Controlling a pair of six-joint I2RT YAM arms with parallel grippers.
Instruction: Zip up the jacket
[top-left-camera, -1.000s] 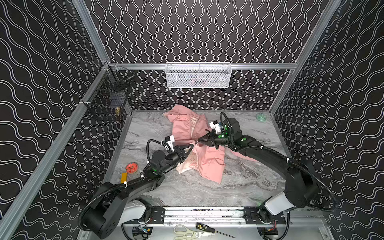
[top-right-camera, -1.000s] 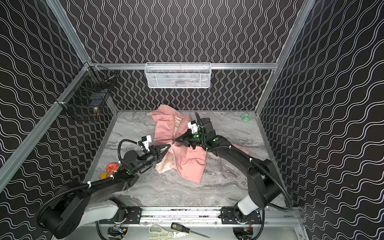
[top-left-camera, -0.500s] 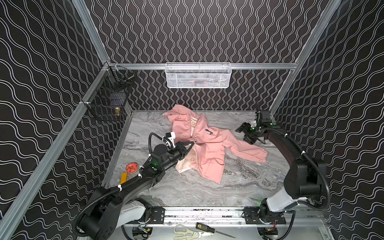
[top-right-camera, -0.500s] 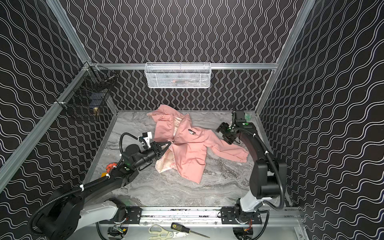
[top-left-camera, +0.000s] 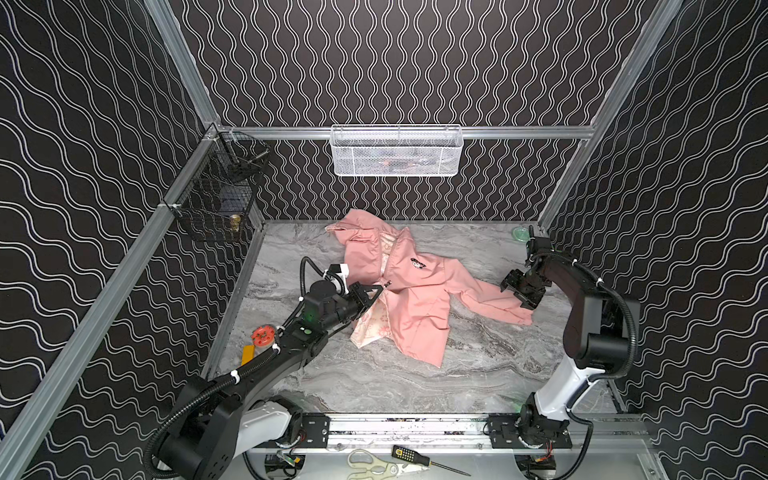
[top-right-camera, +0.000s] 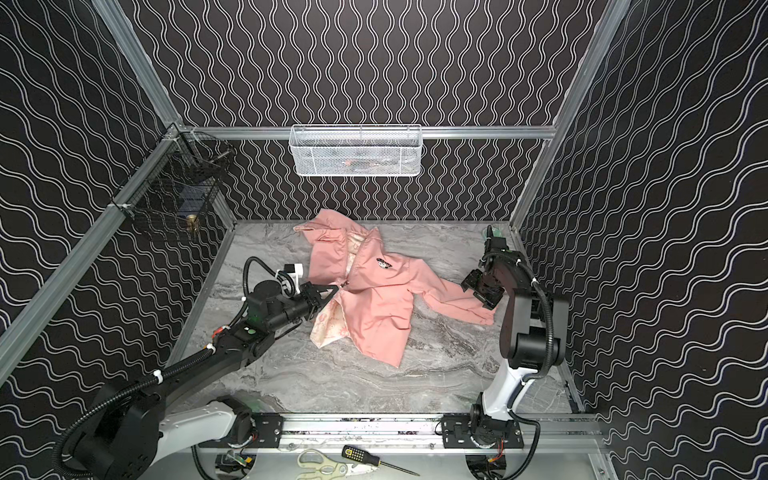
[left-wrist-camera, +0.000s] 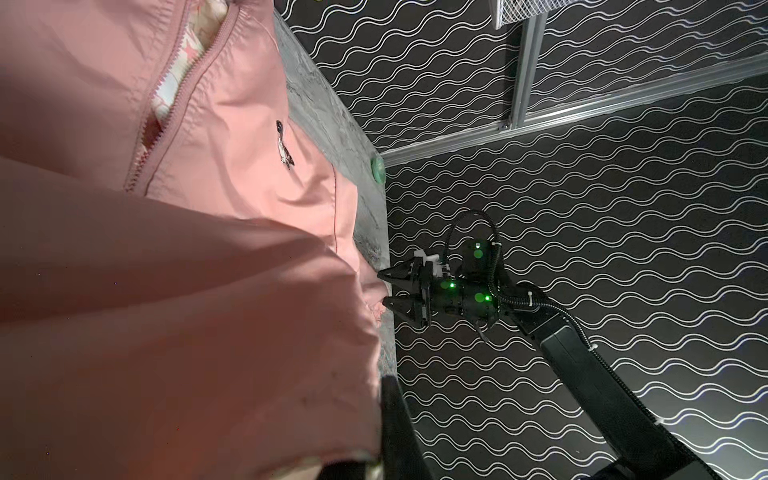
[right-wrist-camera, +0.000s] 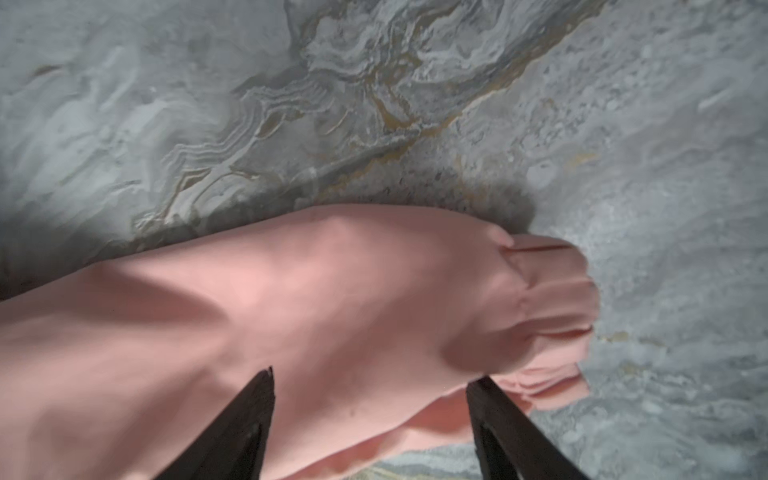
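Note:
The salmon-pink jacket (top-left-camera: 411, 307) lies crumpled on the marble table (top-left-camera: 374, 374), front partly open with cream lining showing and its zipper (left-wrist-camera: 166, 104) apart. One sleeve (top-left-camera: 494, 303) stretches right. My left gripper (top-left-camera: 380, 287) is shut on the jacket's front edge by the zipper; fabric (left-wrist-camera: 187, 311) hides most of its fingers (left-wrist-camera: 395, 415) in the left wrist view. My right gripper (top-left-camera: 515, 293) hangs open just above the sleeve near the cuff (right-wrist-camera: 552, 299), its fingers (right-wrist-camera: 245, 415) either side of the fabric and holding nothing.
A white mesh basket (top-left-camera: 397, 151) hangs on the back wall and a black wire basket (top-left-camera: 216, 199) on the left wall. A red round object (top-left-camera: 262, 336) sits by the left arm, a green disc (top-left-camera: 520, 232) in the back right corner. Scissors (top-left-camera: 374, 461) and a screwdriver (top-left-camera: 415, 455) lie on the front ledge.
My right gripper let go at the jacket's middle, opened, and swung right to the sleeve end. The sleeve now lies stretched out to the right. The left gripper stayed shut on the jacket.

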